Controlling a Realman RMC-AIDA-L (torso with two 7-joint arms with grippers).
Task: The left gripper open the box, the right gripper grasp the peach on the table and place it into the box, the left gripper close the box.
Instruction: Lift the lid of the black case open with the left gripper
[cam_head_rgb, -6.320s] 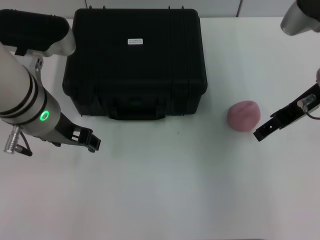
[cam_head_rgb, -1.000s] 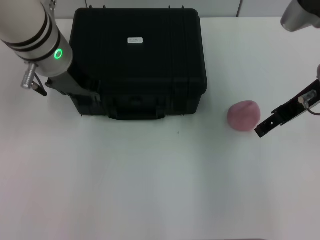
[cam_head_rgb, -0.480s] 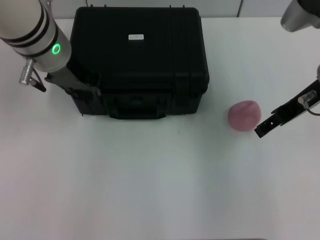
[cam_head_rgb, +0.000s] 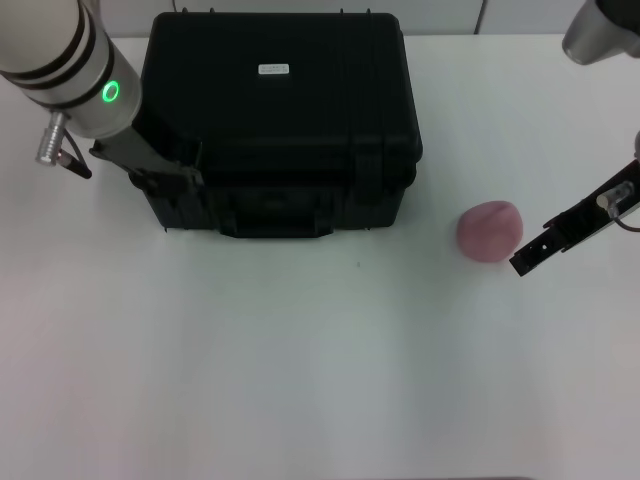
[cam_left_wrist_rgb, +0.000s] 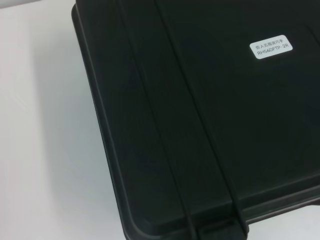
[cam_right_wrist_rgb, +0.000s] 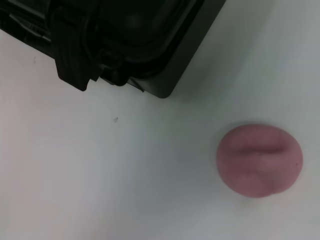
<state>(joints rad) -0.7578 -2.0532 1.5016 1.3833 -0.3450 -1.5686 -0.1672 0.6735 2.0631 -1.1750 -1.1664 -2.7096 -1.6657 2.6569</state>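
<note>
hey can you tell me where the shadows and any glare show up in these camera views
Head view: the box casts a thin shadow on the table along its front edge, and the peach a faint one; no glare on the lid. Left wrist view: soft grey shadow beside the box's edge, a dull sheen on the ribs. Right wrist view: a soft shadow rings the peach.

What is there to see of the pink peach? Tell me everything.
The small round dusty-pink peach has a matt skin with a shallow crease across it. It looks whole and unmarked. It sits alone on the plain white table, to the right of the big black plastic box and apart from it. Nothing grips it.
</note>
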